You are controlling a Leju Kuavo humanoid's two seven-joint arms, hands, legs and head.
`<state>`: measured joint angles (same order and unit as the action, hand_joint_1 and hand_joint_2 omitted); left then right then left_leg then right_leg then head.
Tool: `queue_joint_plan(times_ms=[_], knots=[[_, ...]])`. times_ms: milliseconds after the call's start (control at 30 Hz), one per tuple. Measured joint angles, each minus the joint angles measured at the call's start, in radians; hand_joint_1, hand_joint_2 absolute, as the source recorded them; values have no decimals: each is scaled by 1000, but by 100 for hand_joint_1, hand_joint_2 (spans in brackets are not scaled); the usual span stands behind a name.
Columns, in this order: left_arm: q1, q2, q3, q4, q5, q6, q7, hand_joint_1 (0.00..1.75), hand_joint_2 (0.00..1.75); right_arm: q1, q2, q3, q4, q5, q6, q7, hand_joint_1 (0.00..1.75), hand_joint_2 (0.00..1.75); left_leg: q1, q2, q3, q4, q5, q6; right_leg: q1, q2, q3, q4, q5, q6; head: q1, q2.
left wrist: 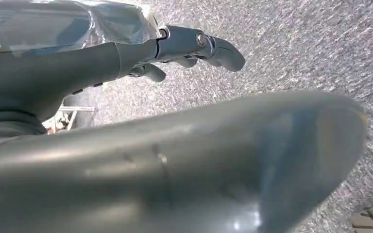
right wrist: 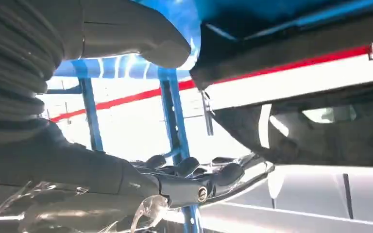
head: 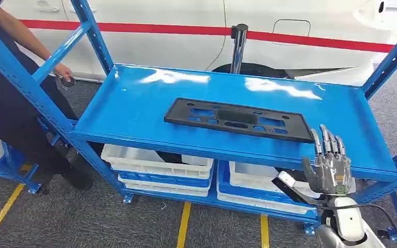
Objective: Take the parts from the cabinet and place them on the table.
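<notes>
The right hand (head: 331,164) hovers with fingers spread and empty, just in front of the blue shelf (head: 134,103) edge. The black plastic part (head: 238,120) lies flat on that shelf, near the fingertips. Best to reach over the near edge and grip its closest long side squarely.

black slotted part (head: 238,120), flat on blue shelf (head: 134,103)

Part (head: 238,120) on shelf (head: 134,103)
</notes>
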<state>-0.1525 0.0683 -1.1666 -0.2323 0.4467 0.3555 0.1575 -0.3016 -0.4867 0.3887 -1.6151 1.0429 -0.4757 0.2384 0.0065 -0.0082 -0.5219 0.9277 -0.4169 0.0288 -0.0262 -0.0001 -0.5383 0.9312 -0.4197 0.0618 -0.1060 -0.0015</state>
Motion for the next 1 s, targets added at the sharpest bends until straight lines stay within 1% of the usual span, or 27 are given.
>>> queue_joint_plan(times_ms=[133, 300, 567, 633, 667, 767, 900, 1000], knots=[[1, -3, 8, 0, 0, -1, 0, 0, 0, 0, -2, -10, -19, 29, 2, 3, 0, 175, 0, 0, 0, 0, 0, 0, 0, 0, 0, 0, 0, 0, 0, 0], [1, -8, 10, 0, -2, -8, 2, 0, 0, -6, -2, -10, -34, 69, 28, 2, 0, 175, 0, 0, 0, -1, 0, 0, 0, 0, 0, 0, 0, 0, 0, 0], [1, -10, 11, 0, -2, -12, 2, 0, 0, -14, -2, -10, -41, 71, 37, 2, 0, 175, 0, 0, 0, -1, 0, 0, 0, 0, 1, 0, 0, 0, 0, 0], [0, -10, 11, 0, -2, -16, 1, 0, 0, -21, -2, -8, -41, 54, 103, -24, 0, 175, 0, 0, 0, -1, 0, 0, 0, 0, 0, 0, 0, 0, 0, 0], [0, -10, 12, 0, 1, -15, 0, 0, 0, -23, -3, -6, -42, 32, 156, -43, 0, 175, 0, 0, 0, -1, 0, 0, 0, 0, 0, 0, 0, 0, 0, 0], [1, -10, 13, 0, 5, -18, -5, 0, 0, -18, -8, 24, -56, 7, 258, -96, 0, 175, 0, 0, 0, -1, 0, 0, 0, 0, 0, 0, 0, 0, 0, 0], [1, -10, 13, 0, -1, -24, -2, 0, 0, 1, -7, 91, -86, 67, 347, -118, 0, 175, 2, 0, -1, -1, 0, 0, 2, 0, 0, 0, 0, 0, 0, 0], [0, -10, 13, 0, -8, -31, -2, 0, 0, 4, 2, 162, -117, 96, 378, -129, 0, 175, 3, -1, -1, -1, 0, 0, 3, 0, 0, 0, 0, 0, 0, 0]])
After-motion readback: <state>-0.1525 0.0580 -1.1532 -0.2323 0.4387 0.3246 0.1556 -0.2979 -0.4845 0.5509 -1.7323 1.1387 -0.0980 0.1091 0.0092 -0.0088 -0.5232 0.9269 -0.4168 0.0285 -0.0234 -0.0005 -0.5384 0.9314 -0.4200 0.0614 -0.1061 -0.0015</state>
